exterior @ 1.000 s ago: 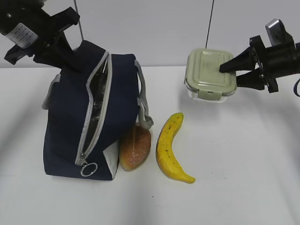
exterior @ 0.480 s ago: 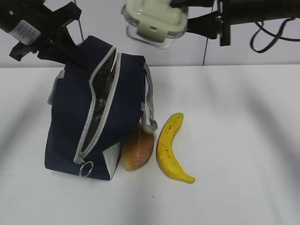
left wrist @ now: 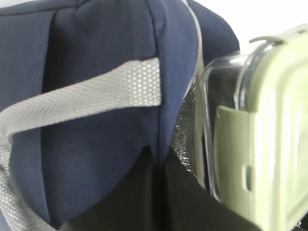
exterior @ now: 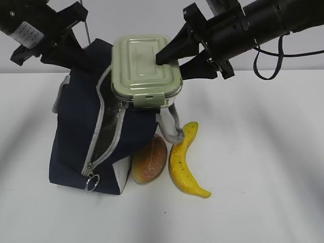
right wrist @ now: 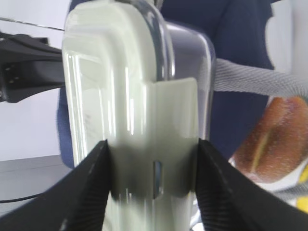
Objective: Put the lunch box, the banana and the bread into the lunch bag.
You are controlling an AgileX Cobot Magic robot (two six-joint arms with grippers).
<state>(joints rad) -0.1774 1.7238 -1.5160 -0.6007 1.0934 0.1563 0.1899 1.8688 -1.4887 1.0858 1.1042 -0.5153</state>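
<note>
The navy lunch bag (exterior: 76, 152) stands at the left with its grey zipper open. My left gripper (exterior: 71, 53) is shut on the bag's top edge (left wrist: 159, 96) and holds that side up. The lunch box (exterior: 146, 68), sage-green lid facing the camera, hangs tilted over the bag's mouth. My right gripper (exterior: 172, 63) grips its end, one finger on each side (right wrist: 151, 183). In the left wrist view the lunch box (left wrist: 269, 144) is right beside the silver lining. The bread (exterior: 149, 161) lies against the bag's right side. Just right of it lies the banana (exterior: 182, 162).
A grey strap handle (exterior: 172, 124) hangs from the bag over the bread and touches the banana's top. The metal ring zipper pull (exterior: 91, 183) dangles at the bag's lower front. White table (exterior: 263, 167) stretches bare to the right and front.
My right gripper carried the lunch box from the right side up and leftward, then down to the bag's opening. The left gripper kept its hold and the bag's mouth widened a little.
</note>
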